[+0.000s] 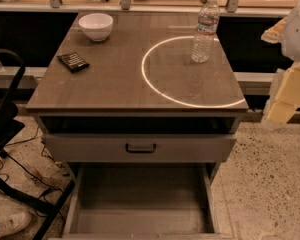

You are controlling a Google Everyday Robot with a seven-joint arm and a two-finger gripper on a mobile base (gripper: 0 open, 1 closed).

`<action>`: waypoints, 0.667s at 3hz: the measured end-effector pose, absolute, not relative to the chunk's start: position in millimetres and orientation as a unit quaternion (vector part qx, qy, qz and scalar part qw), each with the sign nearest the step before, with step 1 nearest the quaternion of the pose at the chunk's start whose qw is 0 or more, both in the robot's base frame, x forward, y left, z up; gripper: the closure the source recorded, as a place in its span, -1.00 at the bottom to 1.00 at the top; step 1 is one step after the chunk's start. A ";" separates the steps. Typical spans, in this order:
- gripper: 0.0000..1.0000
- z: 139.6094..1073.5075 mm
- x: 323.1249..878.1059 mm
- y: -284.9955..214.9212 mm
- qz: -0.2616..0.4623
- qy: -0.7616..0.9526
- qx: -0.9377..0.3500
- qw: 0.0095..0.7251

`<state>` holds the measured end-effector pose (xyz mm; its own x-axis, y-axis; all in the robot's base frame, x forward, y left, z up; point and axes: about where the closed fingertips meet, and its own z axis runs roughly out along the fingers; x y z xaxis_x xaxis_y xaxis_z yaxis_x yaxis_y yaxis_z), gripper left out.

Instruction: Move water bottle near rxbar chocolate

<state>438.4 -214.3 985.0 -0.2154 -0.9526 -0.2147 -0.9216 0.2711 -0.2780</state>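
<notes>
The water bottle [205,31] is clear and ribbed with a white cap. It stands upright at the back right of the table top [115,89], inside a bright ring of reflected light. The rxbar chocolate [73,61] is a flat black bar lying near the table's left edge, far from the bottle. My gripper [285,96] shows as pale cream parts at the right edge of the view, past the table's right side and lower than the bottle. It touches nothing.
A white bowl [95,26] stands at the back left, behind the bar. The upper drawer [140,148] is slightly out and the bottom drawer [140,199] is pulled wide open. A black chair frame [5,134] and cables are on the floor at left.
</notes>
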 end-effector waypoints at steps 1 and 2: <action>-1.00 985.3 439.1 -214.6 -0.046 0.779 -0.601 0.175; -1.00 994.6 468.0 -232.8 -0.068 0.797 -0.545 0.250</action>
<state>468.0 -232.8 994.6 -0.2801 -0.9031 -0.3255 -0.8353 0.3964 -0.3810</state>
